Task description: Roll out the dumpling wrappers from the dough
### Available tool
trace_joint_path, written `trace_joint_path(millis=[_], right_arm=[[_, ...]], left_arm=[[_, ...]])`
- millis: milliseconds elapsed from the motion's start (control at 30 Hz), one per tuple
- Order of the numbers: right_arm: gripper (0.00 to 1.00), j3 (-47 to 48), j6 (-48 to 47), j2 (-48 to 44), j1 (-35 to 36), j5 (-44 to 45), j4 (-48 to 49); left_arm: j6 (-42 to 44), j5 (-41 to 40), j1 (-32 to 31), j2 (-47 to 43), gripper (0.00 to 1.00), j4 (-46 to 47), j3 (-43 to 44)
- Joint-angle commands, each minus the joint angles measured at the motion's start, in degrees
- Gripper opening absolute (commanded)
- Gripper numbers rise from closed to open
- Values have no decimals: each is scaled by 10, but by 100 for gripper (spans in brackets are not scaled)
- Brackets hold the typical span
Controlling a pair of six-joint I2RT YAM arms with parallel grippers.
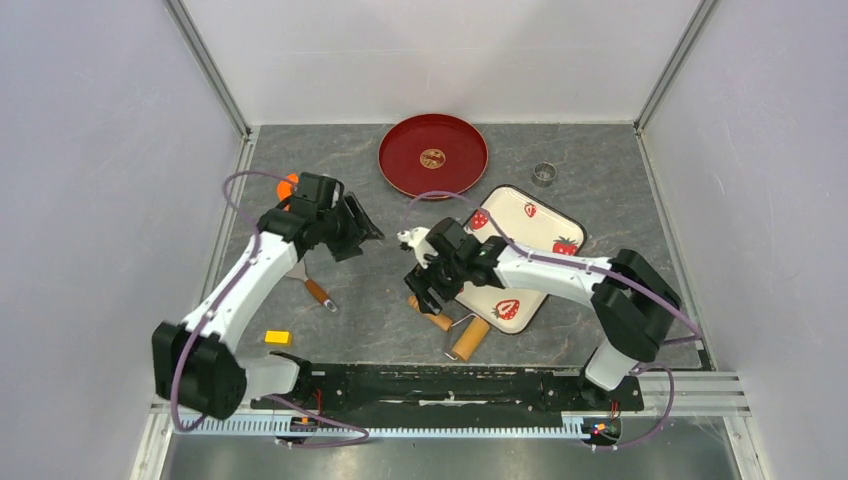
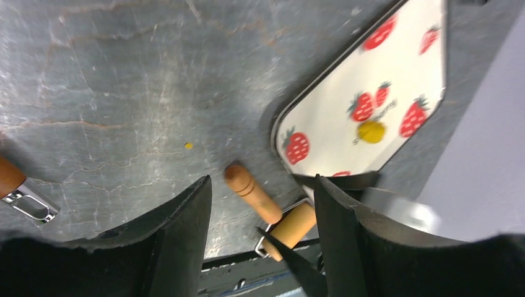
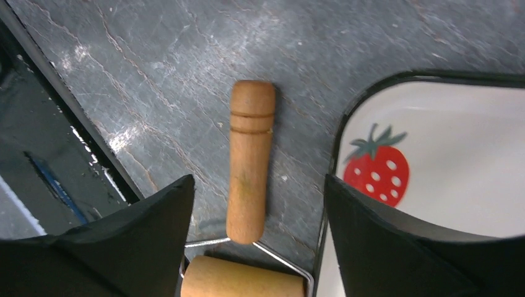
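A small yellow rectangular block [image 1: 278, 337] lies on the grey stone-patterned table [image 1: 360, 320] near the arms' bases. Well to the right of it is a small wooden rolling pin with a wire frame and a turned wooden handle [image 3: 251, 161], beside the near-left corner of a white rectangular tray printed with red strawberries [image 1: 528, 228].

The right arm reaches leftward from its base across that corner, wrist bent down. The right gripper [image 1: 420, 290] hangs over the handle with its jaws wide apart. The handle lies between the fingers [image 3: 155, 235], which touch neither side of it.

The dumpling wrapper [image 2: 371, 131], a small flat round disc of yellow dough, lies on the tray among the strawberries. It shows only in the left wrist view, beyond and to the right of that gripper's fingers and well apart from them.

The left arm rises from its base and leans forward. The left gripper [image 1: 362, 228] is raised above the table, jaws apart and holding nothing. A wooden-handled metal scraper [image 1: 315, 290] lies under its forearm.

Farther back sit a round red plate [image 1: 405, 170] and a small metal ring [image 1: 543, 174].
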Motion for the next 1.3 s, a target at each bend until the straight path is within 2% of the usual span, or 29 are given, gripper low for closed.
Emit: trace_joint_path(millis=[0,200,367,467,567,667,833,1033,1167,1267], right_arm=[[72,40,-30,38,37,50,-14],[59,49,-56,90,69,88,-24],[50,49,-88,112,91,119,-29],[39,54,-104,122,106,125,-38],[23,68,-106,128,107,117,-49],[1,80,-103,121,108,107,-53],[0,109,-84,83,106,91,-53],[0,129,-37,-13,81,75,-26],[0,117,21,-82,33,59,7],[0,92,64,-138,-21,43,45]], left_arm=[[-37,-85,0,-84,66,-28,37],[-66,-139,0,-162,65,-31,19],[-67,-143,0,-178,64,-43,21],[-66,-144,0,-182,64,-44,22],[-59,-146,1,-184,64,-46,29],[-49,-159,0,-189,64,-54,41],[-17,-195,0,-210,64,-53,55],[54,-220,1,-234,64,-41,78],[109,-189,1,-231,63,-33,109],[131,-119,1,-218,63,-10,122]])
